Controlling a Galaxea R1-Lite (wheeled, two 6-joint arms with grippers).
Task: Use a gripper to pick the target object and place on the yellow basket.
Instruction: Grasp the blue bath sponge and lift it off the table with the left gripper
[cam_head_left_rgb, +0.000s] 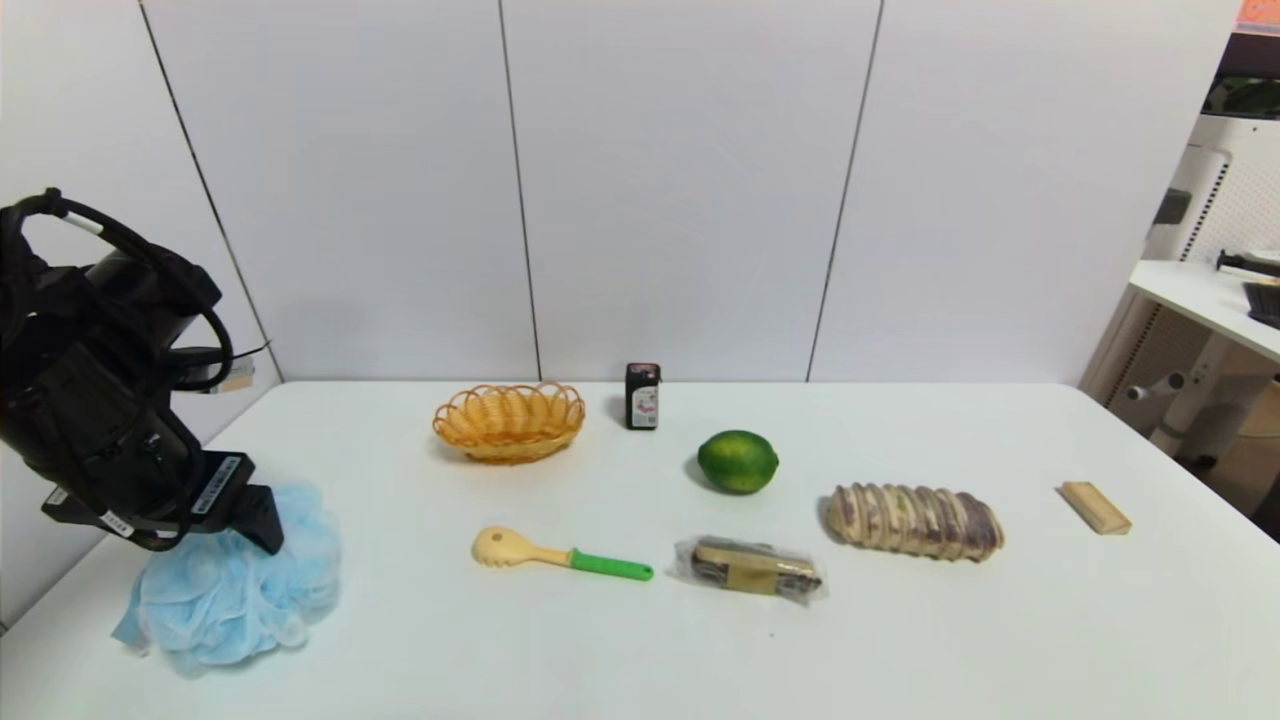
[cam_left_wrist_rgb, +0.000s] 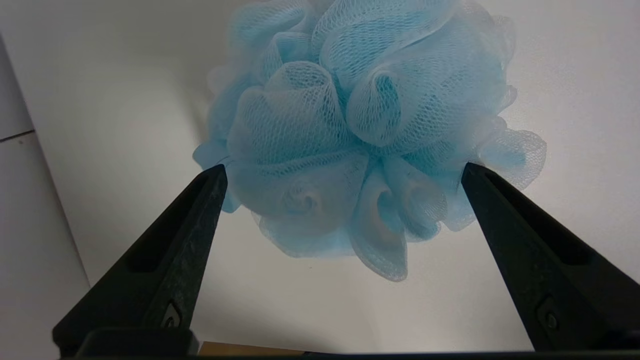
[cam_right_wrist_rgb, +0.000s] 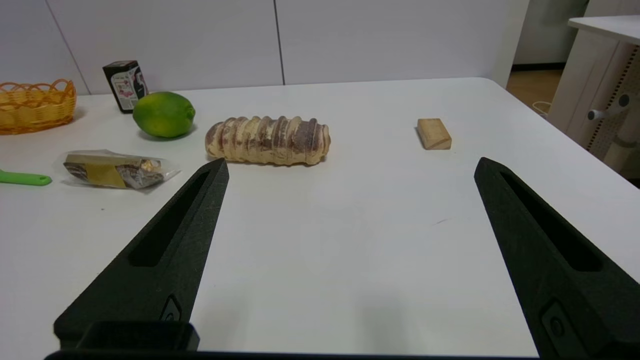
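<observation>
Ruffled mesh puff btwn open left end effector; wicker basket.

On the bench, the puff lay near left under the left tool. The basket sat far back, a box right of it, a lime nearer.

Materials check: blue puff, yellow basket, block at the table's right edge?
Blue puff: soft synthetic-looking mesh, matte; open netting gathered in ruffles. Yellow basket: woven wicker or plastic imitation, slightly glossy; looped strands show gaps. Block: looks like unfinished wood, pale tan, matte.
</observation>
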